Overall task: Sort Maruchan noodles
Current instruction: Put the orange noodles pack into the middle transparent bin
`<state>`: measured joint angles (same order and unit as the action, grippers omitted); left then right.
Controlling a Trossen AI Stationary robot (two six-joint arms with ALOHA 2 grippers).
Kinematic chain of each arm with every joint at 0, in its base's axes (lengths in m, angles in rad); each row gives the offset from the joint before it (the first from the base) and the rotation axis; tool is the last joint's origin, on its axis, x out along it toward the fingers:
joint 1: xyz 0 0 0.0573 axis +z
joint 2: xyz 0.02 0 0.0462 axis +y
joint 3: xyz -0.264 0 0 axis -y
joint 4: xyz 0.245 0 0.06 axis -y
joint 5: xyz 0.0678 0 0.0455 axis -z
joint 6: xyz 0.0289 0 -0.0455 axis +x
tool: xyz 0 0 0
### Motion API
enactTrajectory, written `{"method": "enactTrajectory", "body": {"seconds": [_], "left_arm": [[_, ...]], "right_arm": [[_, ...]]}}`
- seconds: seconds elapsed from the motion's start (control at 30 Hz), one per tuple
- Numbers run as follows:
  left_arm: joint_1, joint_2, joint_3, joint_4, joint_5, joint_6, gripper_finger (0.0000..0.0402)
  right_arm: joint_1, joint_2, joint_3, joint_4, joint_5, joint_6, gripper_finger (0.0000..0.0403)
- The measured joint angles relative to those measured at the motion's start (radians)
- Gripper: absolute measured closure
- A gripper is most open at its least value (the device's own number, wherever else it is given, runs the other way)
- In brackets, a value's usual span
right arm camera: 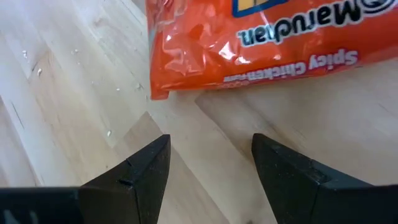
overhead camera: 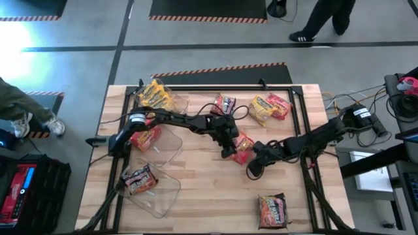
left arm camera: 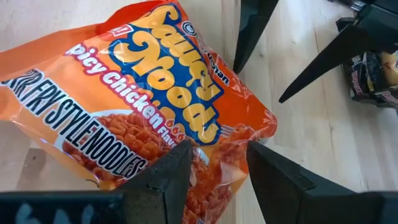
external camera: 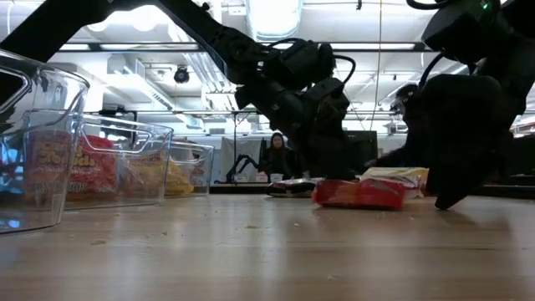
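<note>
At the middle of the bench [overhead camera: 196, 176], the left gripper [left arm camera: 214, 168] straddles the edge of an orange Spicy Chicken noodle packet [left arm camera: 137, 106] lying flat on the wood. The right gripper [right arm camera: 211, 165], at the packet's four o'clock, stands spread and empty just short of it.

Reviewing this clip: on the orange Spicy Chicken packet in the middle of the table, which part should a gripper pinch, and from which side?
The orange Spicy Chicken packet lies flat on the table, so come from above and pinch an edge, where the crinkly wrapper bunches between fingers. The left gripper already straddles one edge this way. The right gripper stands open beside the packet, on bare wood.
</note>
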<state>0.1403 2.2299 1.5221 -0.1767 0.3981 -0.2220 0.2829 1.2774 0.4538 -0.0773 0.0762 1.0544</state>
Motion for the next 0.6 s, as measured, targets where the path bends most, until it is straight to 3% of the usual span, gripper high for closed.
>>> {"method": "enactTrajectory", "body": {"seconds": [0.37,0.6], "left_arm": [[0.018,0.0,-0.001,-0.054,-0.016,0.052,0.0258],[0.036,-0.003,-0.001,-0.096,-0.06,0.103,0.0276]], "right_arm": [[-0.017,-0.014,0.0,0.022,-0.096,0.047,0.0184],[-0.017,-0.043,-0.001,0.15,-0.038,0.074,0.0184]]}}
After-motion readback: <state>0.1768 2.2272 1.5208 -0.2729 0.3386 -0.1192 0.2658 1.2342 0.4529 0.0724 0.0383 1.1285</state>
